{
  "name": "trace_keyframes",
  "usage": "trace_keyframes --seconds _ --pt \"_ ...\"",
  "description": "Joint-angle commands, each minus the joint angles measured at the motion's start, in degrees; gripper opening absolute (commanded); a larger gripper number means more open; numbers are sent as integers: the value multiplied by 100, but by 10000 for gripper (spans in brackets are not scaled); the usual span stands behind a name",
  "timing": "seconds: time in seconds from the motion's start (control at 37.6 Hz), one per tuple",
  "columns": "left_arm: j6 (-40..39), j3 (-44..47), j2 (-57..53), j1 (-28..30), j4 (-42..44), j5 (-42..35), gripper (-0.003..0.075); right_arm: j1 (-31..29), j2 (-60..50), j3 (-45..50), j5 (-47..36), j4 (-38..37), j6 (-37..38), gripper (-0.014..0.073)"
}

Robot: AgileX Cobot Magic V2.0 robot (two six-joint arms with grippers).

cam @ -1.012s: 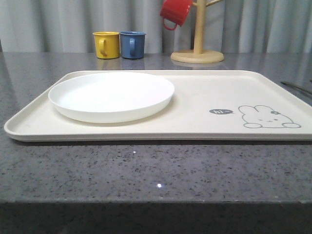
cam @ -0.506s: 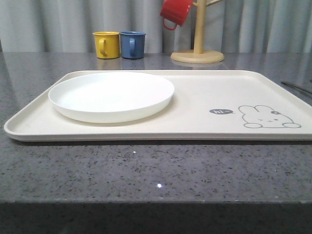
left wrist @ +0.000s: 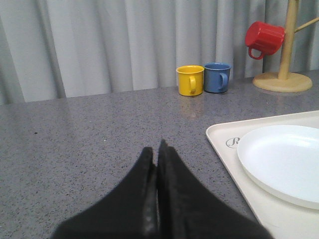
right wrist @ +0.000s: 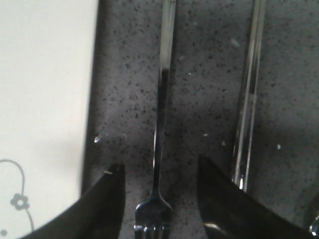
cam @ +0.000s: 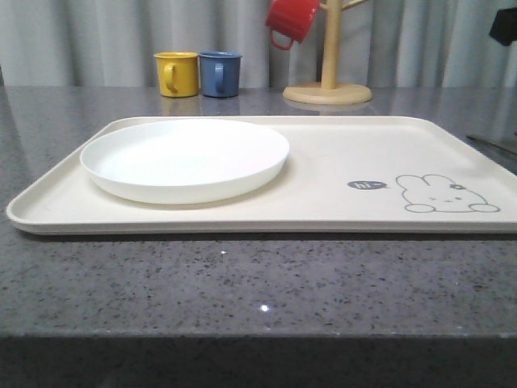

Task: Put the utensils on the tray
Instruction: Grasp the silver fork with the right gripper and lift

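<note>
The cream tray [cam: 339, 153] with the rabbit drawing lies across the table, and the white plate [cam: 184, 158] rests on its left half. In the right wrist view a silver fork [right wrist: 162, 89] lies on the grey table just beside the tray's edge [right wrist: 45, 89]. My right gripper [right wrist: 160, 164] is open and straddles the fork's neck, one finger [right wrist: 107, 199] on each side, apart from the metal. The chopsticks [right wrist: 248, 99] lie parallel, further from the tray. My left gripper [left wrist: 155, 149] is shut and empty over bare table, left of the tray [left wrist: 224, 144] and plate [left wrist: 284, 159].
A yellow mug [cam: 177, 73] and a blue mug [cam: 220, 73] stand at the back. A red mug [cam: 291, 20] hangs on a wooden mug tree [cam: 327, 90]. A dark part of my right arm [cam: 505, 27] shows at the far right, above thin metal utensils [cam: 493, 145].
A dark part of the right arm has come into the front view at the upper right. The tray, plate and mugs have not moved.
</note>
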Motion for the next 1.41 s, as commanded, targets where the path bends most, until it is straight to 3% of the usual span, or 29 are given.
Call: trace_keyframes --seconds 0.0,0.16,0.48,0.59,0.77,0.83,1.17,1.38 --pt "-53 -149 51 -4 -44 -470 -18 4 125 -337 -24 5 -55 359" --pt "-53 -149 51 -4 -44 -470 -18 4 486 -433 -72 5 -55 357" --pt "-53 -149 51 -4 -44 -470 -18 4 823 -433 -118 45 -55 253" --pt "-53 -149 51 -4 -44 -470 -18 4 823 -478 -24 45 -55 157" --pt "-53 -149 51 -4 -44 -470 -18 4 719 -630 -10 45 -55 -93" --pt "-53 -149 51 -4 -44 -470 -18 4 661 -674 -3 45 -55 -124" --pt "-53 -149 51 -4 -44 -470 -18 139 -41 -992 494 378 -39 -114" --pt "-53 -149 51 -4 -44 -481 -18 954 -279 -1245 800 447 769 -108"
